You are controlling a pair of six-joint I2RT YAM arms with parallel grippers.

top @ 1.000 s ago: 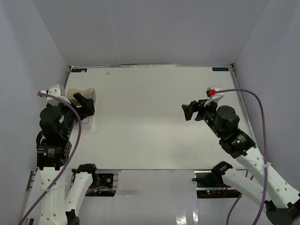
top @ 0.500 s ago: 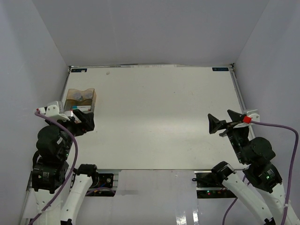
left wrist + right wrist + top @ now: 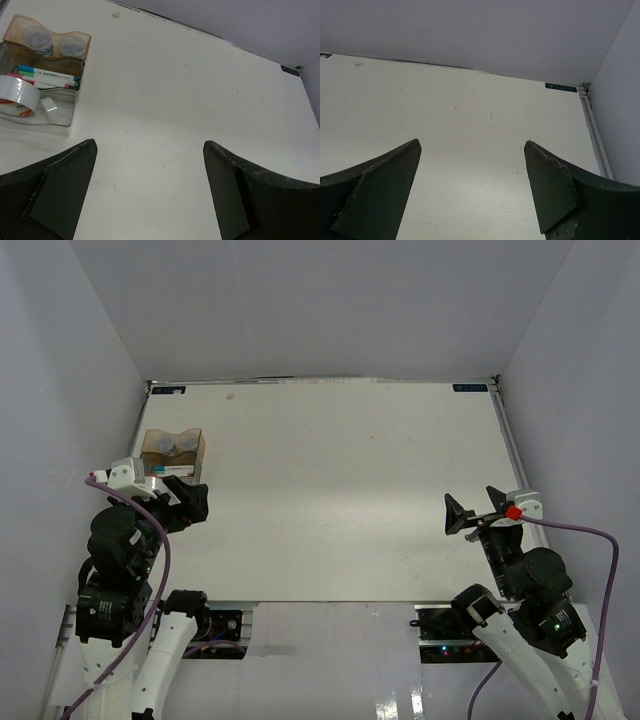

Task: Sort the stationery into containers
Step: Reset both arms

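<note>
Left wrist view: we find box (image 3: pixel 75 102) ahead-left of left gripper (image 3: pixel 149 145), near, long axis running away; markers (image 3: pixel 47 76), tape roll (image 3: pixel 17 95), jars (image 3: pixel 37 40) inside. Left gripper wide open, empty, nearer; right gripper (image 3: pixel 472 144) likewise, well apart.

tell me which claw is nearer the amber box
Left. The left claw is just near-side of the amber box; the right claw is far off to its right.

Bright, even, diffuse light fills every view; shadows on the table (image 3: pixel 340 490) are faint and soft. A pale sheen crosses the large tape roll (image 3: pixel 16 93).
</note>
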